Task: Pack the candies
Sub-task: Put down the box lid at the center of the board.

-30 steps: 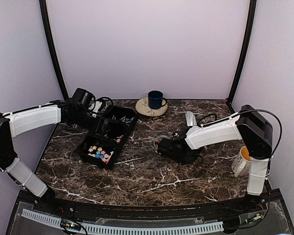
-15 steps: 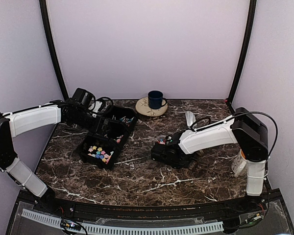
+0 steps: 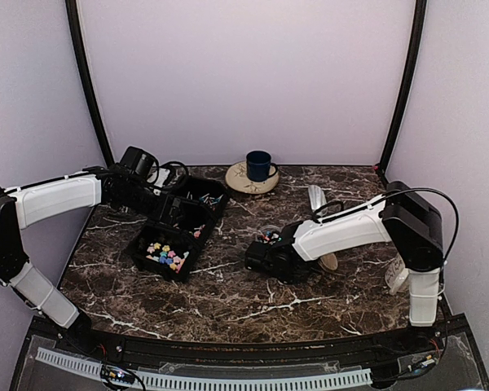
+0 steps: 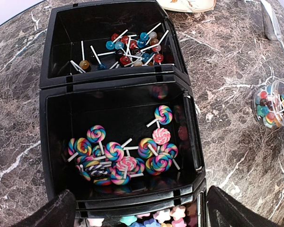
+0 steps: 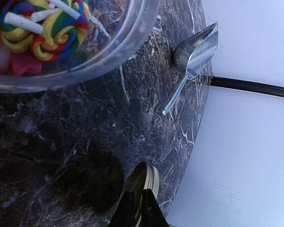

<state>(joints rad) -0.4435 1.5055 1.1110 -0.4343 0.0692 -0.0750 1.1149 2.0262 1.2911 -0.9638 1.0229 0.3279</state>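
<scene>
Your left gripper (image 4: 142, 213) hangs wide open over the black tray (image 4: 109, 81). The candies (image 4: 128, 158) lie in its compartments, and more sit in the clear jar (image 4: 273, 101). Your right gripper (image 5: 138, 202) stands narrow and appears to pinch the gold lid (image 5: 146, 178) near that jar. A metal scoop (image 5: 195, 49) lies beyond.

The left arm (image 3: 57, 199) reaches over the black tray (image 4: 113, 81); the left gripper (image 4: 142, 210) hangs above it, jaws fully apart. The right gripper (image 5: 138, 209) sits low, right of the tray, fingers nearly together
</scene>
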